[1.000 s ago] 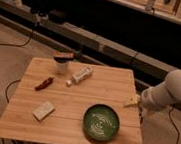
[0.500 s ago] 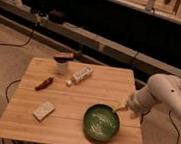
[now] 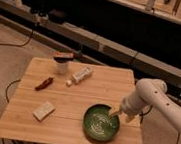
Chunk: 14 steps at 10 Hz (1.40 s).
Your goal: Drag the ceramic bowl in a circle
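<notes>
The bowl (image 3: 101,123) sits on the wooden table (image 3: 96,90), toward its 5 o'clock corner. The gripper (image 3: 114,110) hangs at the bowl's rim at 1 o'clock with its fingers spread wide. I can't tell whether they touch it. A lidded cup (image 3: 62,63) stands toward the table's 11 o'clock, well apart from the bowl.

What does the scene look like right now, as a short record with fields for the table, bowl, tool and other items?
table: wooden, slatted top
ceramic bowl: dark green, upright, front right of the table
tool: open, at the bowl's right rim
arm: white, coming in from the right
other items: lidded cup and white bottle at the back; red object at the left; pale block at the front left
</notes>
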Motion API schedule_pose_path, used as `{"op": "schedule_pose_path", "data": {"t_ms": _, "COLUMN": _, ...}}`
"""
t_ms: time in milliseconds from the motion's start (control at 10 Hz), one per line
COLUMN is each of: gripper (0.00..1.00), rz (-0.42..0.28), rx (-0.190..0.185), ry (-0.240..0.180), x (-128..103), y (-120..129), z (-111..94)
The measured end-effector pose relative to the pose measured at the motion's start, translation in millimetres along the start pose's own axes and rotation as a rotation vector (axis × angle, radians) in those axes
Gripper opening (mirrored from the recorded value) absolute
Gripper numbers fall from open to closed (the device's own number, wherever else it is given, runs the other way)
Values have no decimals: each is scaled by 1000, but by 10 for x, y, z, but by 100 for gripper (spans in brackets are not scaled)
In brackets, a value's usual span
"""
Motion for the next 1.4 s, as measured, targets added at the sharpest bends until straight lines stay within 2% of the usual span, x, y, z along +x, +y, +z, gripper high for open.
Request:
{"op": "schedule_pose_path", "data": {"t_ms": 300, "gripper": 65, "rz": 28, "rx": 55, "ry": -33, "x": 18, "y": 44, "z": 351}}
{"op": "schedule_pose_path", "data": {"t_ms": 400, "gripper": 57, "rz": 48, "rx": 77, "ry": -40, "x": 51, "y": 100, "z": 479}}
{"op": "schedule_pose_path", "data": {"t_ms": 600, "gripper": 35, "rz": 95, "rx": 64, "ry": -40, "x": 125, "y": 238, "z": 503}}
{"op": "schedule_pose_path", "data": {"t_ms": 900, "gripper": 5, "rz": 218, "rx": 52, "ry": -55, "x": 182, "y": 509, "z": 409}}
{"op": "schedule_pose_path", "data": {"t_ms": 1000, "gripper": 1, "rz": 267, "rx": 44, "ry": -48, "x": 226, "y": 662, "z": 340}}
{"op": "schedule_pose_path", "data": {"t_ms": 1100, "gripper": 0, "rz": 303, "rx": 36, "ry": -42, "x": 253, "y": 784, "z": 288}}
{"op": "schedule_pose_path", "data": {"t_ms": 1200, "gripper": 0, "rz": 397, "rx": 14, "ry": -23, "x": 311, "y": 1128, "z": 139}}
{"op": "schedule_pose_path", "data": {"t_ms": 1300, "gripper": 0, "rz": 481, "rx": 10, "ry": 0, "x": 364, "y": 1437, "z": 12}}
{"op": "schedule_pose_path", "data": {"t_ms": 1400, "gripper": 0, "rz": 525, "rx": 10, "ry": 15, "x": 408, "y": 1600, "z": -64}}
